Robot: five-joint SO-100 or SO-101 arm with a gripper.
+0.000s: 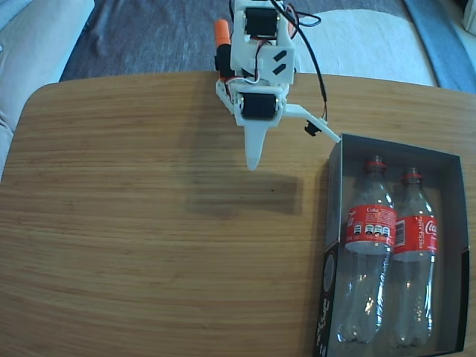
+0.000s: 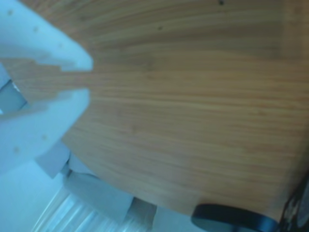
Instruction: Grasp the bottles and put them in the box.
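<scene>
Two clear bottles lie side by side inside the box [image 1: 332, 195] at the right edge of the fixed view, necks pointing to the far side. The left bottle [image 1: 368, 230] and the right bottle [image 1: 415, 236] both show red labels and red neck rings. My gripper [image 1: 253, 162] hangs tip-down over bare wood, left of the box's far corner and apart from it. In the wrist view the white gripper [image 2: 90, 79] enters from the left, with only a thin slit between its fingers and nothing held. No bottles appear there, only the box's dark side at the lower right edge.
The wooden table [image 1: 149, 245] has a rounded far-left corner. Pale cushions [image 1: 37, 37] and a dark rug [image 1: 149, 37] lie beyond it. A black cable [image 1: 321, 89] runs from the arm toward the box. A dark round object [image 2: 231, 217] shows past the table edge.
</scene>
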